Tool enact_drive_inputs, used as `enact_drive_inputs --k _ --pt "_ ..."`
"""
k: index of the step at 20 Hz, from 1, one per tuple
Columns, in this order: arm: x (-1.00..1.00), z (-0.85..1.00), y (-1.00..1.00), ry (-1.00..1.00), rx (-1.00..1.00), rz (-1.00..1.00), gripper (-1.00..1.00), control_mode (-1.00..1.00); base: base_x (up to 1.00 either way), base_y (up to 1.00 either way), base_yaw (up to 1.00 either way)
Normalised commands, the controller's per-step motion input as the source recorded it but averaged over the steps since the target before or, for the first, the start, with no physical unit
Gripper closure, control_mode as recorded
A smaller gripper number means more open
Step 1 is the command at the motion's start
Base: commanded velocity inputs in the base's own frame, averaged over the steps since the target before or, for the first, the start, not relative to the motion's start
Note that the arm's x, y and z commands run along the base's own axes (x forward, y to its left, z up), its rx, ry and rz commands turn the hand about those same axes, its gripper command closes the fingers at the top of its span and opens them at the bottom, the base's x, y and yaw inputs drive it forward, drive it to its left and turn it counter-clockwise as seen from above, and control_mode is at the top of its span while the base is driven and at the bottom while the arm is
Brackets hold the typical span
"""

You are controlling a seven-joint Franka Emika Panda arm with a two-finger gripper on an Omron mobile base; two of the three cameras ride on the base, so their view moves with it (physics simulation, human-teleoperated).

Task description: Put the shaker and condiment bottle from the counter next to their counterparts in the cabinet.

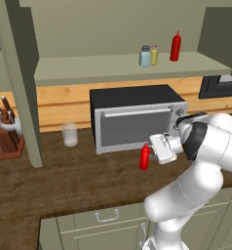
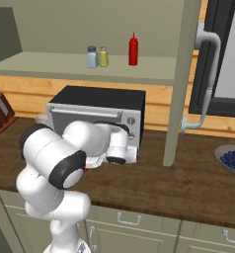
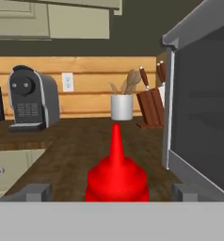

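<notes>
The jaws are seen spread wide apart in the hand view, one fingertip [image 3: 36, 192] at 8 o'clock and the other at 4 o'clock, with nothing clamped. Between them, close to the camera at 6 o'clock, the condiment bottle [image 3: 116, 176] is shown, its pointed nozzle upright; contact with either finger cannot be told. In the left base view the same bottle [image 1: 145, 157] is found standing on the bench [image 1: 64, 180] just in front of the microwave [image 1: 135, 119], with the gripper [image 1: 154, 146] immediately at its 3 o'clock side.

Beyond the bottle in the hand view, a white utensil holder [image 3: 122, 106] and a knife block [image 3: 150, 106] are seen at 12 to 1 o'clock, and a dark coffee machine [image 3: 33, 98] at 10 o'clock.

On the cabinet [image 1: 20, 88] shelf, at 12 o'clock in the left base view, the shaker [image 1: 145, 56] is placed touching or just beside the yellowish shaker [image 1: 154, 55], and a second red bottle [image 1: 175, 47] stands near them at their 3 o'clock side. A clear glass [image 1: 69, 134] rests on the bench at 9 o'clock of the microwave. A bowl of blueberries [image 2: 233, 158] lies at 3 o'clock in the right base view.
</notes>
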Motion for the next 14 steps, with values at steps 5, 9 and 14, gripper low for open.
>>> enact_drive_inputs --k 5,9,14 --pt "0.12 -0.11 0.0 0.02 0.0 0.0 -1.0 -1.0 0.0 0.0 0.0" --pt "0.07 -0.1 0.0 0.01 0.0 0.0 -1.0 -1.0 0.0 0.0 0.0" --pt "0.01 -0.11 0.0 0.02 0.0 0.0 -1.0 -1.0 0.0 0.0 0.0"
